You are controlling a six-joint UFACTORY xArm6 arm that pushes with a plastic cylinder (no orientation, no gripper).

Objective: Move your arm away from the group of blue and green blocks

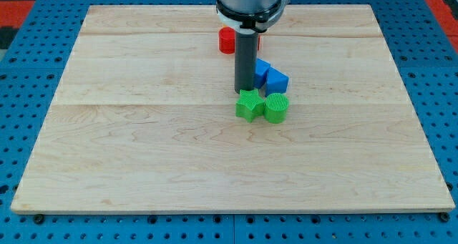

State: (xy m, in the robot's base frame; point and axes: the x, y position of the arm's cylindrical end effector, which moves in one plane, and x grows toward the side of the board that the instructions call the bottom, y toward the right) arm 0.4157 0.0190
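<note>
My tip (245, 91) sits at the cluster's top-left — touching green star block (250, 104), beside blue blocks (269, 76); no fingers — retreat left.

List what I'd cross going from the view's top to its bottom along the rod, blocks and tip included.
Red block → blue blocks → my tip, just left of the blue ones and right above the green star → green star and green cylinder, level with each other.

No text, label, brand, number or sign can be read anywhere.
</note>
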